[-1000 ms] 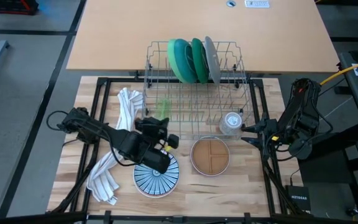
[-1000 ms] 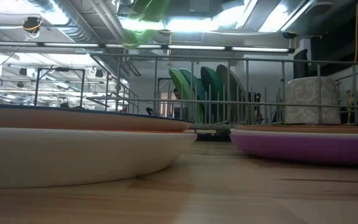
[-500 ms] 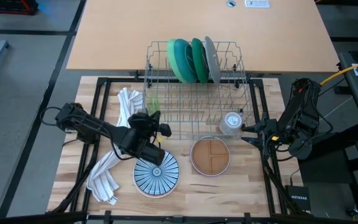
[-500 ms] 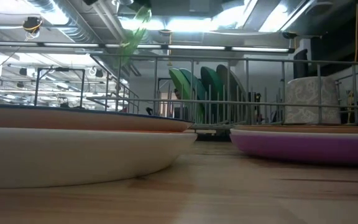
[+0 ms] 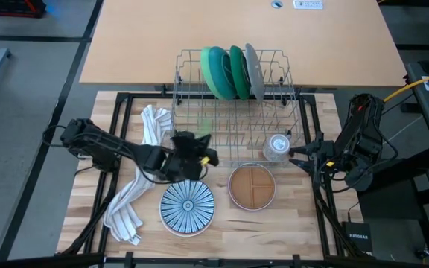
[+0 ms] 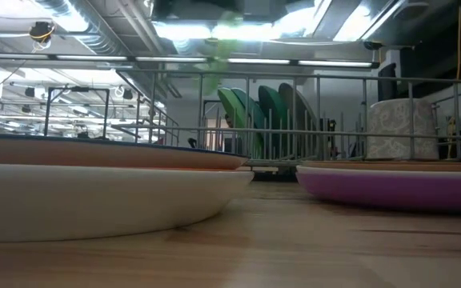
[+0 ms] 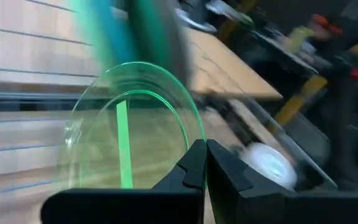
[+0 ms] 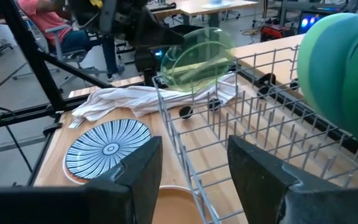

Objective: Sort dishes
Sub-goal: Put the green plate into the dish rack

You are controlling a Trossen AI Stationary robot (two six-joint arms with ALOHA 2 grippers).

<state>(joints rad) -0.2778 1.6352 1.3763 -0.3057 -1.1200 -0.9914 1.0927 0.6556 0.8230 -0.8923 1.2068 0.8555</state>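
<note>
My left gripper (image 5: 199, 151) is shut on a clear light-green glass plate (image 7: 129, 124), which it holds above the near left corner of the wire dish rack (image 5: 237, 112). The plate also shows in the right wrist view (image 8: 197, 59) and, blurred, in the low view (image 6: 222, 40). Light green and teal bowls (image 5: 226, 71) and a grey plate (image 5: 254, 71) stand on edge in the rack's far part. A blue-and-white striped plate (image 5: 187, 207) and an orange plate with a purple rim (image 5: 252, 186) lie flat on the table. My right gripper (image 8: 194, 180) is open and empty at the rack's right side (image 5: 304, 154). My left gripper pinches the green glass plate's rim (image 7: 188, 140) between its two shut fingers (image 7: 225, 177). The fingers come at it from the table's left and near side. The plate is lifted clear and stands nearly on edge above the rack's wires.
A white striped towel (image 5: 141, 175) lies left of the striped plate. A small clear glass cup (image 5: 277, 147) stands in the rack's near right corner. A light wooden tabletop (image 5: 237, 37) lies beyond the rack. A person sits in the room behind (image 8: 42, 18).
My left gripper has gone from above the striped plate toward the table's far edge and then right, toward the rack's near left corner, carrying the green glass plate. The plate has tipped from slanting to nearly on edge.
</note>
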